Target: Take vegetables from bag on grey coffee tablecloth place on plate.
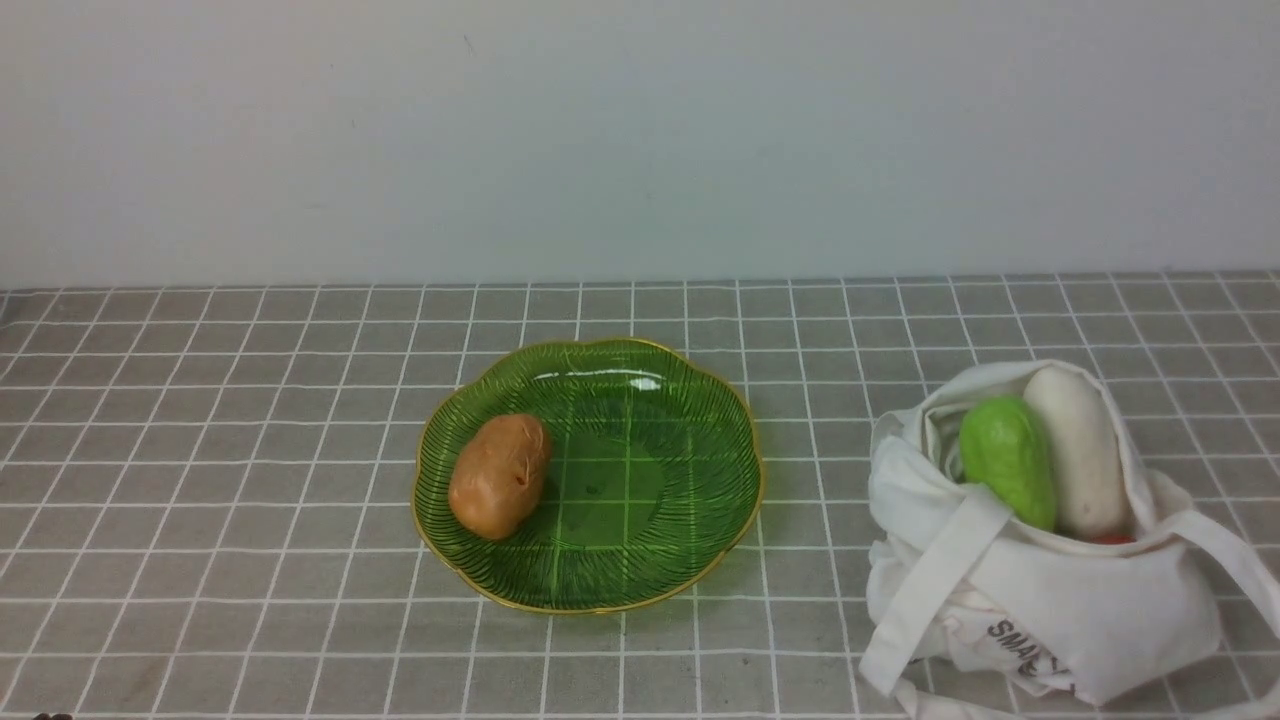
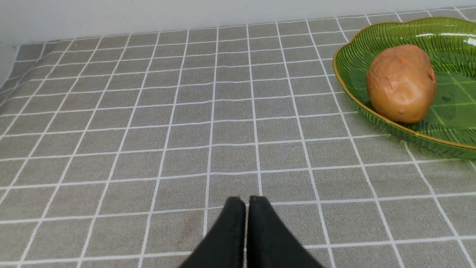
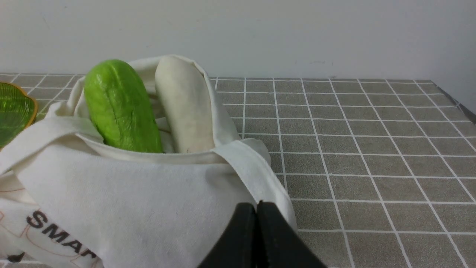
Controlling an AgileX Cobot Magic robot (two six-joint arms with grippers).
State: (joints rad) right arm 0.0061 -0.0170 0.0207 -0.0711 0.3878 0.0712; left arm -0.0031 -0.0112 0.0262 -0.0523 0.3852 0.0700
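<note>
1. The tablecloth (image 1: 200, 480) covers your tabletop, grey-brown with a thin white grid. It lies mostly flat, so the plate should sit steady, but a snagged strap could drag cloth and plate together.
2. The bag (image 1: 1040, 590) slumps near the right edge, mouth open upward, with its wide straps trailing toward you. Your main risk is here: soft cloth folds around the contents, so a descending pincer could catch fabric or a strap and lift the whole bag.
3. The plate (image 1: 700, 540) sits centre, well left of the bag, translucent green with a scalloped gold rim. Its floor is shallow, so a rounded piece dropped from height may roll out.
4. The white radish-like piece (image 1: 1078, 450) leans in the far-right side of the bag mouth, smooth and long. It looks slippery, and a grip near one end would probably let it swing.
5. The green gourd-like piece (image 1: 1008, 458) touches the radish on its left, glossy and slightly wrinkled. Pulling one may tip the other.
6. The potato (image 1: 500, 476) already lies on the plate's left half, orange-brown and oval. Leave room for it when you place the next piece.
7. Your right pincer (image 3: 256, 208) hangs just near of the bag, fingers together and empty. Part them before reaching in.
8. Your left pincer (image 2: 247, 204) is also closed on nothing, over bare cloth left of the plate.
</note>
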